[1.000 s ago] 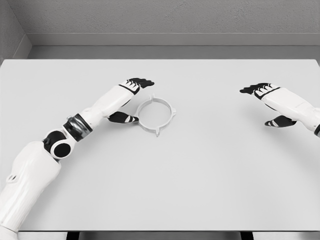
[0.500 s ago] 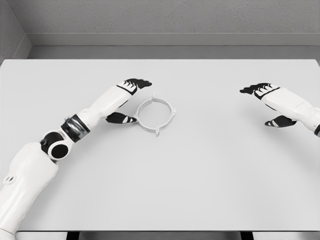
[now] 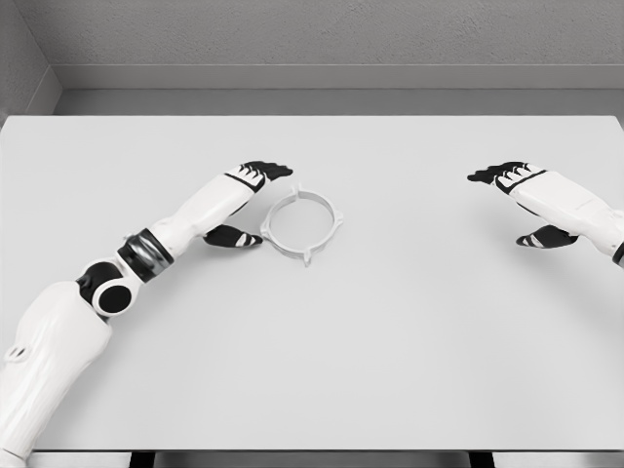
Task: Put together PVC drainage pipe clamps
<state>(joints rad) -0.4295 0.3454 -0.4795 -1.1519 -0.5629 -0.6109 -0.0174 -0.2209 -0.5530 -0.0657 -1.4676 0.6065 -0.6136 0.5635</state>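
A white ring-shaped pipe clamp [image 3: 303,225] with small tabs lies flat on the white tabletop [image 3: 390,331], left of centre. The left hand [image 3: 246,203] sits just beside its left edge, fingers spread, grasping nothing; whether it touches is unclear. The right hand [image 3: 526,205], open, hovers far right, its forearm cut off.

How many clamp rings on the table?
1: the clamp ring lies flat left of table centre, just right of the open left hand. None visible elsewhere.
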